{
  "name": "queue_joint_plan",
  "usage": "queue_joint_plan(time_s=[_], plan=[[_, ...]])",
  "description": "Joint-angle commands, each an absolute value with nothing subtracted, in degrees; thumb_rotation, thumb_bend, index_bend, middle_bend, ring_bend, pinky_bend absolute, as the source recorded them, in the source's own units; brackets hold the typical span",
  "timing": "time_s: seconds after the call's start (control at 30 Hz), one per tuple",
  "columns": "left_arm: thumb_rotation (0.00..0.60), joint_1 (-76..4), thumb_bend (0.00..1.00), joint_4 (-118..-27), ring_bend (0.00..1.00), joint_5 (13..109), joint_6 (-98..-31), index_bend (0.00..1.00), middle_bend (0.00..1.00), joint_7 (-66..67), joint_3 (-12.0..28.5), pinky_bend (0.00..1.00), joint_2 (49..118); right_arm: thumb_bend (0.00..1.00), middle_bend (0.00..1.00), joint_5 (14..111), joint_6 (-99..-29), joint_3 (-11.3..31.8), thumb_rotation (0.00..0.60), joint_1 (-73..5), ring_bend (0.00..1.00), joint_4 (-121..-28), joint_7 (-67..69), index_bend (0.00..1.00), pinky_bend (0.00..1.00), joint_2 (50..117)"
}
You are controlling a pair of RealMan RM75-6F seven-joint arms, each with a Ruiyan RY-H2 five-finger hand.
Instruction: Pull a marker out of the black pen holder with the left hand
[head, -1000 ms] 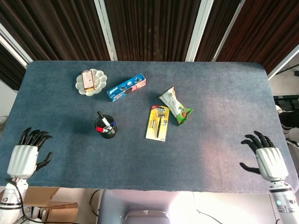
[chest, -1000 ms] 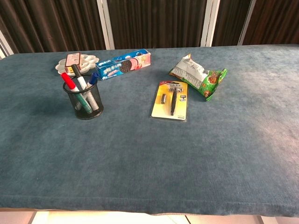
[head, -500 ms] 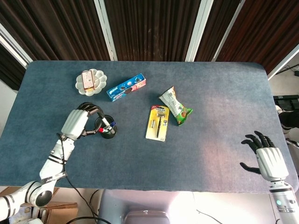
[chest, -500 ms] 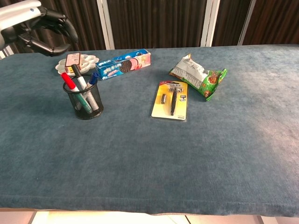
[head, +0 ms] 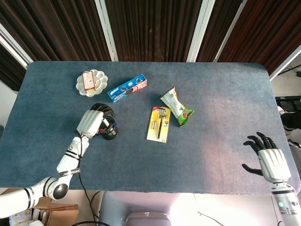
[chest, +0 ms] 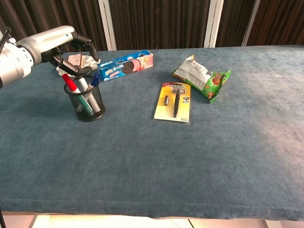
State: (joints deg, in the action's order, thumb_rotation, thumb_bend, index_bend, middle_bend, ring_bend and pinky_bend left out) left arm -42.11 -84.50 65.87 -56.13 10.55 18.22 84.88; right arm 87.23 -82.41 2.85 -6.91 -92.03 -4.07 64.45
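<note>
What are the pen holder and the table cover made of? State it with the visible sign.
Pen holder: likely black wire mesh, probably metal; the markers show through its wall. Table cover: looks like blue-grey fabric, matte and slightly napped, with soft mottled shading.

No lettering on the cookie box (chest: 126, 66) or any other package is legible.

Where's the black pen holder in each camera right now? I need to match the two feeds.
Head view: black pen holder left of centre, partly under the left hand.
Chest view: it stands at left, markers sticking up, the hand just above.
Shared landmark: the blue cookie box behind it.
</note>
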Motion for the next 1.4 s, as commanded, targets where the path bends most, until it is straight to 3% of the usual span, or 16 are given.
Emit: queue_joint_plan(time_s=[0.03, 0.37, 1.03, 1.4], plan=[[0.6, -43.6, 0.37, -84.05, 0.16, 62.11, -56.51, 0.44, 0.29, 15.75, 17.6, 0.13, 87.51, 0.21, 0.34, 87.27, -82.43, 2.84, 0.6, -6.91, 0.15, -91.99, -3.9, 0.47, 0.3, 64.45], [0.6, -45.12, 0.35, -83.96, 0.14, 56.63, -57.44, 0.44, 0.27, 21.74, 17.01, 0.11, 89.23, 0.21, 0.34, 87.37, -82.42, 2.81, 0.6, -6.93, 0.15, -91.86, -3.52, 0.47, 0.3, 64.4], [0.6, -45.82, 0.35, -83.74, 0.14, 54.43, -58.98, 0.54, 0.28, 22.47, 16.56, 0.11, 89.59, 0.21, 0.34, 87.52, -82.43, 2.73, 0.6, -6.92, 0.15, -91.77, -2.89, 0.47, 0.3, 64.29], [0.6, -45.03, 0.35, -85.44, 0.15, 55.4, -60.85, 0.67, 0.32, 19.65, 17.17, 0.11, 88.87, 0.21, 0.34, 87.51, -82.43, 2.75, 0.6, -6.93, 0.15, -91.75, -2.67, 0.47, 0.3, 64.26]])
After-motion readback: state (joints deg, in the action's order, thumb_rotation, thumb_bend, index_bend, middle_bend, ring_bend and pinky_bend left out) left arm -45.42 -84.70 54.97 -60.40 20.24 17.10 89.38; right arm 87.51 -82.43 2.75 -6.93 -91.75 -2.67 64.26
